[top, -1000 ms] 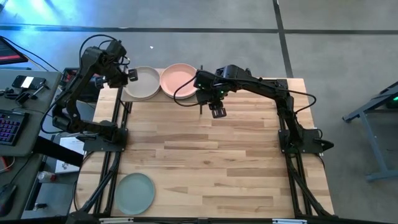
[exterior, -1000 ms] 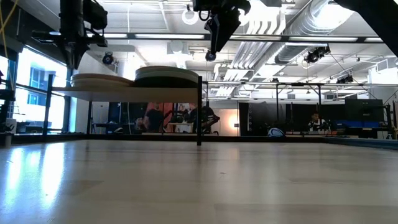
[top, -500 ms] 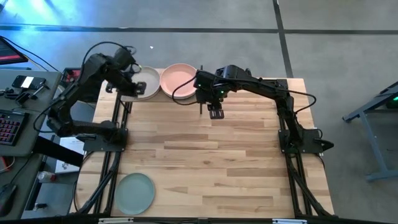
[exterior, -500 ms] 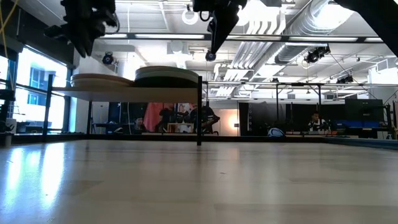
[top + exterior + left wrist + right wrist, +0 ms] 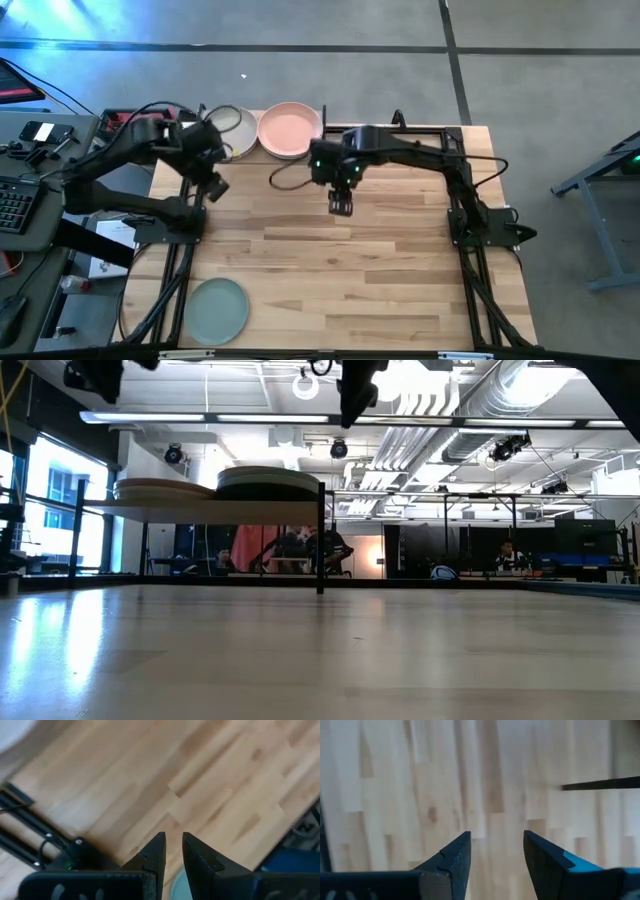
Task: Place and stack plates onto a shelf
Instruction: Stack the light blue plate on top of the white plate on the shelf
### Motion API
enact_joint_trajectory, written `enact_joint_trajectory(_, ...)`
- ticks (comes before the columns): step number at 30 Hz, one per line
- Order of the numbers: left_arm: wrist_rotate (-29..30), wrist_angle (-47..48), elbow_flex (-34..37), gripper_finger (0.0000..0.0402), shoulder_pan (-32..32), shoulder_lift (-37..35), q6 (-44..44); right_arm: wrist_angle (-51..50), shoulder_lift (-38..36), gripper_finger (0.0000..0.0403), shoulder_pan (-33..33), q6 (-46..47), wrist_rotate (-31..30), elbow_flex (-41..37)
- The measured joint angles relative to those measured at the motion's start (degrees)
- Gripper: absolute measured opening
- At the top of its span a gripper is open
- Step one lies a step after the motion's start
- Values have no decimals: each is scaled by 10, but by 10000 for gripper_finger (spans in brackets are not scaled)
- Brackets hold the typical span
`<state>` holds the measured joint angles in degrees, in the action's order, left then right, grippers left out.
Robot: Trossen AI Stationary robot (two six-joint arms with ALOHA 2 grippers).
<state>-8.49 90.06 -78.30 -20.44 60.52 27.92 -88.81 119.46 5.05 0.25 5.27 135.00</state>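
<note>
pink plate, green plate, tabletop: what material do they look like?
Pink plate: probably glazed ceramic or stoneware, matte; even colour, no glare, shallow raised rim. Could be melamine.
Green plate: same look in sage, matte and uniform.
Tabletop: butcher-block wood; glued strips with varied grain and tone, and a slight satin sheen in the low view.

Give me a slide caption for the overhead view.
Both grippers empty over the table; pink plate shelved, green plate waiting near the front corner.
</note>
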Motion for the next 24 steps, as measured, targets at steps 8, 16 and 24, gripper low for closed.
enact_joint_trajectory(8,3,0,0,51,152,-35,76,14,0,155,-70,102,-9,0)
enact_joint_trajectory(16,15,0,0,51,283,-26,153,58,0,155,-132,209,-35,0)
enact_joint_trajectory(24,16,-2,0,60,366,14,152,72,0,155,-185,292,-73,0)
